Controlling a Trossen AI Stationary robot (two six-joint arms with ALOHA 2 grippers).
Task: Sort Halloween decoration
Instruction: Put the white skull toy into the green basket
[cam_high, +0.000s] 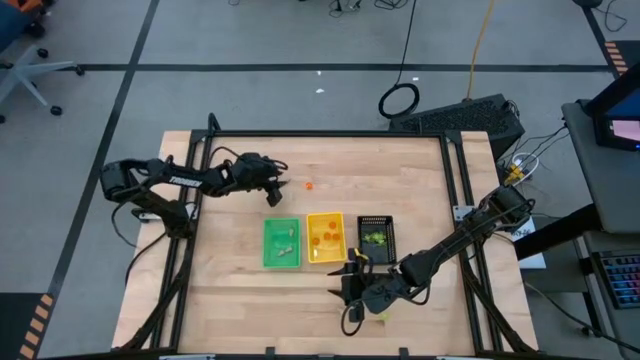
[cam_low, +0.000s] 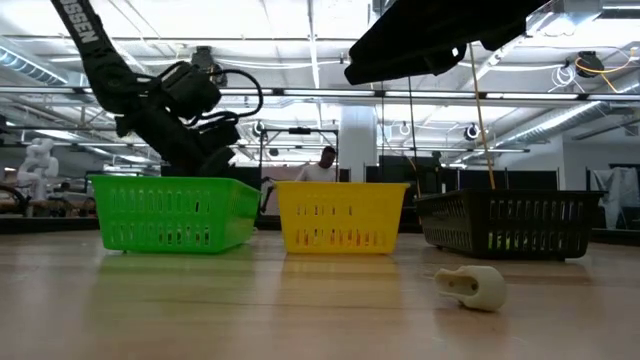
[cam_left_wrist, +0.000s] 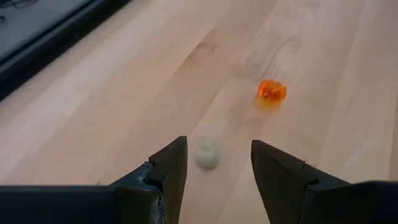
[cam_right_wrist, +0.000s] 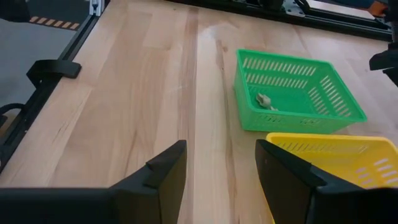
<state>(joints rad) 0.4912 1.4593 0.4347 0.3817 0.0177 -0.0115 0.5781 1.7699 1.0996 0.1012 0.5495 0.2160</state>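
My left gripper (cam_left_wrist: 217, 144) (cam_high: 272, 194) is open and low over the far left part of the table. A tiny pale whitish trinket (cam_left_wrist: 206, 154) lies on the wood between its fingertips, untouched. An orange trinket (cam_left_wrist: 272, 91) (cam_high: 309, 185) lies a little beyond it, toward the right. My right gripper (cam_right_wrist: 221, 147) (cam_high: 349, 285) is open and empty, above the table near the near edge, in front of the trays. Another pale trinket (cam_low: 472, 285) lies on the wood close to the near edge.
Three small trays stand side by side at mid-table: green (cam_high: 281, 243) with pale pieces (cam_right_wrist: 265, 100), yellow (cam_high: 325, 238) with orange pieces, black (cam_high: 375, 235) with yellow-green ones. Bare wood lies left of the green tray (cam_right_wrist: 143, 81). A person shows far behind the table (cam_low: 322, 165).
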